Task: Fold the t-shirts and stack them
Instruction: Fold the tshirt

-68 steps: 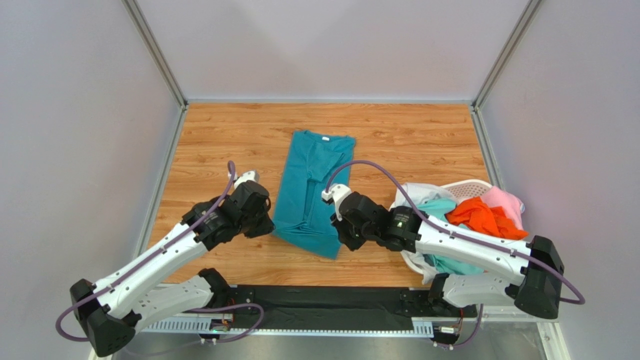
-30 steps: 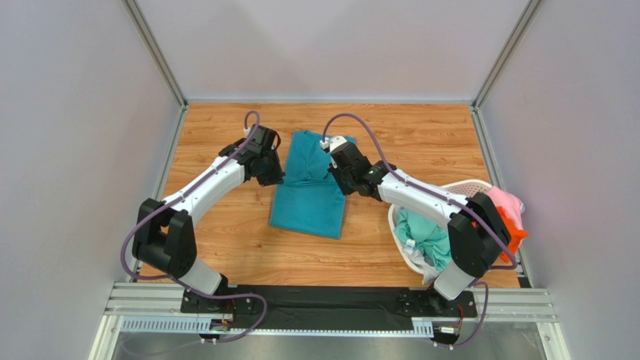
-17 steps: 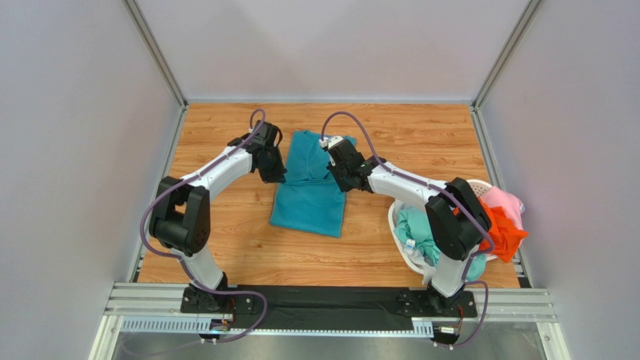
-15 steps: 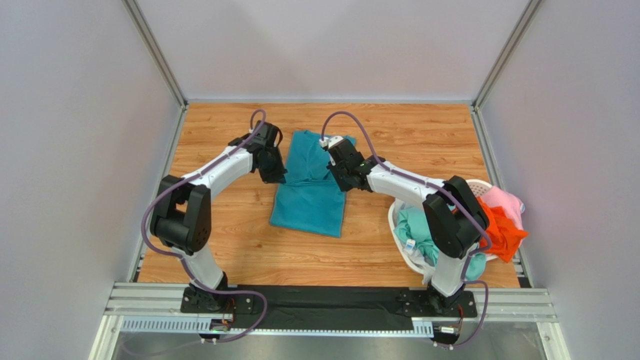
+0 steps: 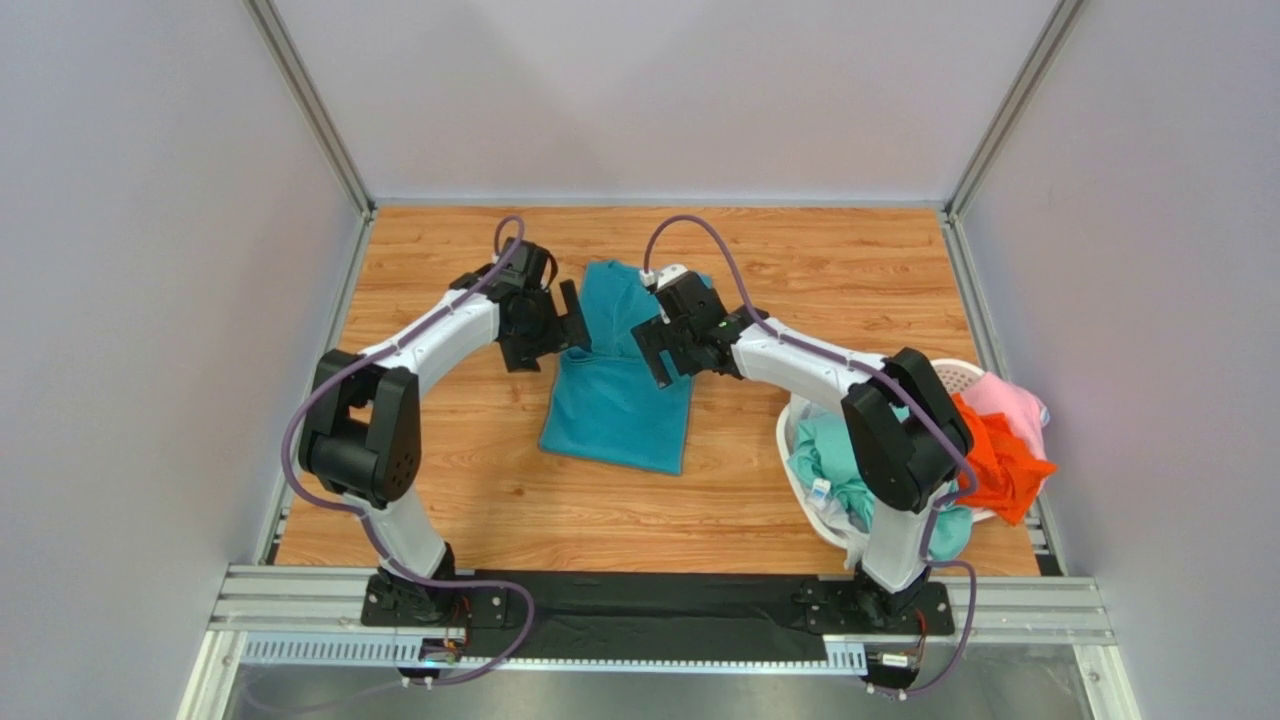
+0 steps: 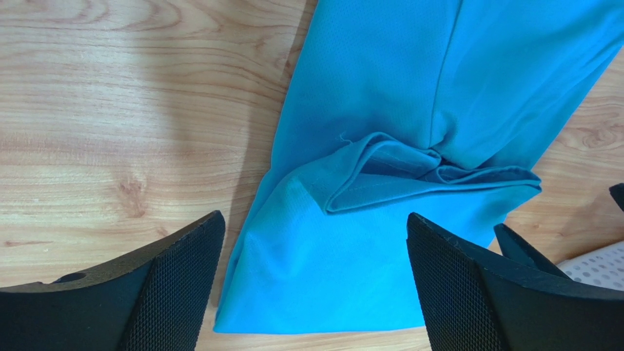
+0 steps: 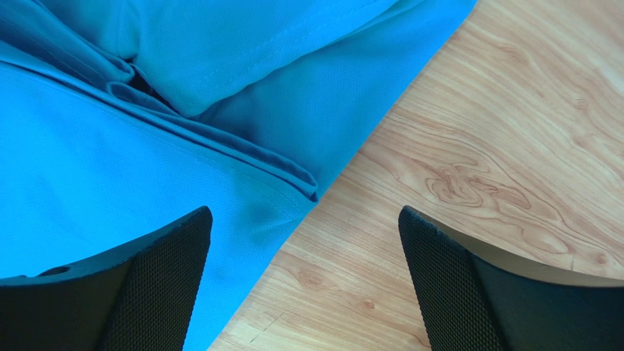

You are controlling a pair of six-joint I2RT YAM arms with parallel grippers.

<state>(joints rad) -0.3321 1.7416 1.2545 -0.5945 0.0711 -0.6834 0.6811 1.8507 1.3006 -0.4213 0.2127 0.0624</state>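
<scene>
A deep teal-blue t-shirt (image 5: 619, 393) lies folded lengthwise on the wooden table, its near half doubled over with a creased edge across the middle (image 6: 410, 175). My left gripper (image 5: 568, 321) hovers open at the shirt's left edge; in the left wrist view its fingers (image 6: 170, 287) straddle the cloth without touching it. At the shirt's right edge my right gripper (image 5: 651, 350) is also open. Its fingertips (image 7: 155, 284) stand over the shirt's border (image 7: 110, 183) and bare wood, holding nothing. More t-shirts, orange (image 5: 1008, 459), pink (image 5: 1004, 402) and mint green (image 5: 839, 456), sit in the basket.
A white perforated laundry basket (image 5: 944, 369) stands at the right side of the table, close to the right arm's elbow. Grey walls and metal posts enclose the table on three sides. Bare wood (image 5: 451, 495) lies left of and in front of the shirt.
Both grippers went from shut to open and let go of the teal shirt's folded edge, which now lies flat. Before that, both arms carried the hem away from the near side.
</scene>
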